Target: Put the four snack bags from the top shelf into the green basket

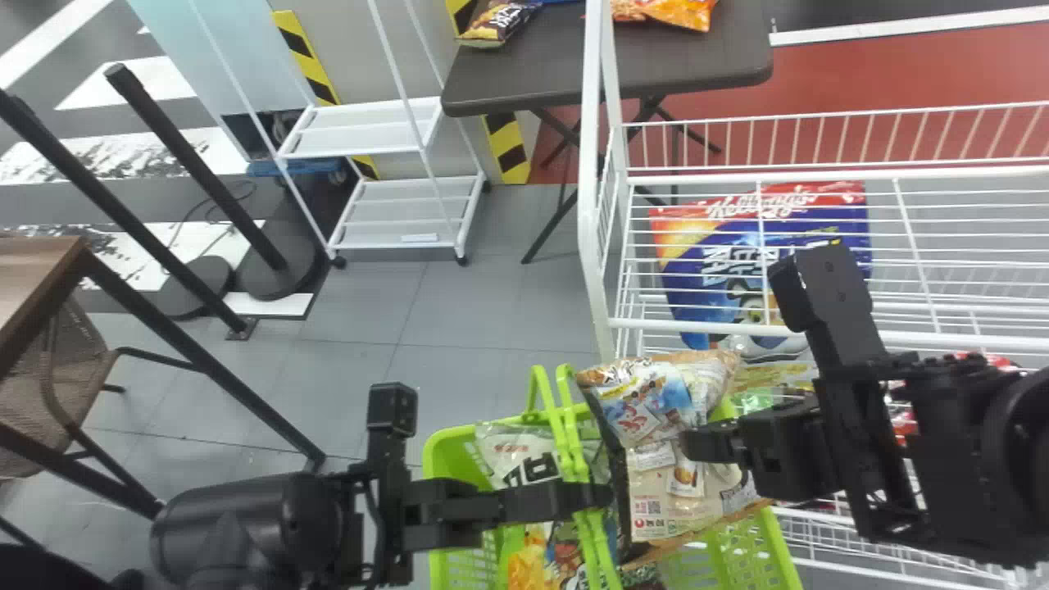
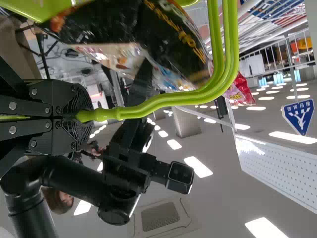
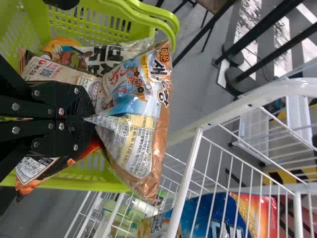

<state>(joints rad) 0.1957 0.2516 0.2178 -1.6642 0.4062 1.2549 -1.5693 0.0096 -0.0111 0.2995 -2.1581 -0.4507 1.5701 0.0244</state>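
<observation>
Held snack bag (image 1: pixel 656 401), printed brown and white, pinched mid-body by the right claw (image 3: pixel 91 118) above the right half of the green basket (image 3: pixel 106 185), its upper end projecting past the basket's far right corner. The film creases sharply at the grip and bulges beyond it. Such a pouch is probably light, soft and slippery, with brittle contents; a gathered fold or an end seam offers the safest hold, whereas pressure on the full belly may crush the filling. The left claw (image 2: pixel 81 116) is closed on the basket's paired handles (image 1: pixel 565 426), which rise across the opening. Basket contents: a white bag (image 1: pixel 524 459) with black lettering toward the far left corner, and an orange packet (image 1: pixel 529 568) toward the near edge. The next move likely calls for lowering the bag clear of handles and rim before release; it could snag there.
</observation>
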